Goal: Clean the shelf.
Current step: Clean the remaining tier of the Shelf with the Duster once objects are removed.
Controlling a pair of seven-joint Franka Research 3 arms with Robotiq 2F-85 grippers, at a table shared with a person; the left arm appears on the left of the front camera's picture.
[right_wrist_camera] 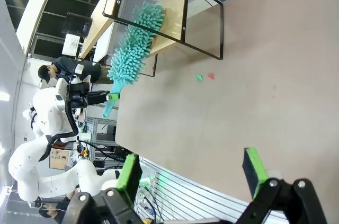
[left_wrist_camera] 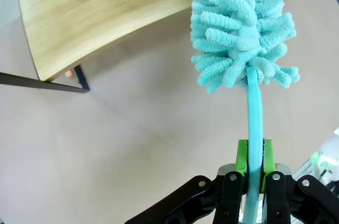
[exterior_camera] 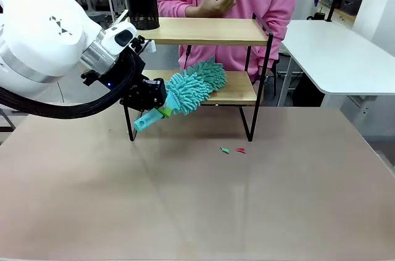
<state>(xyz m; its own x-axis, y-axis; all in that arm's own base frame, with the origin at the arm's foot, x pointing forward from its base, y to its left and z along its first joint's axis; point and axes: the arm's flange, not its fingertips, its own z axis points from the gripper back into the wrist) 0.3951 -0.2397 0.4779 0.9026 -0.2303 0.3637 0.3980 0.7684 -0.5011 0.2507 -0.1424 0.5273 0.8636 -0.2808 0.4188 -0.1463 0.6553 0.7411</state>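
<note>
Our left gripper (left_wrist_camera: 255, 161) clamps the duster (exterior_camera: 194, 85) by its handle, head on the shelf's (exterior_camera: 210, 31) lower board; our right gripper (right_wrist_camera: 192, 170) stands wide, empty.

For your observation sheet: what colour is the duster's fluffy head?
The duster head is turquoise, clearest in the left wrist view.

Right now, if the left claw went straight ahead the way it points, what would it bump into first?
Probably the table top: the left claw slants down towards it and grips a teal duster whose fluffy head lies at the shelf's lower board, though depth is hard to judge.
</note>
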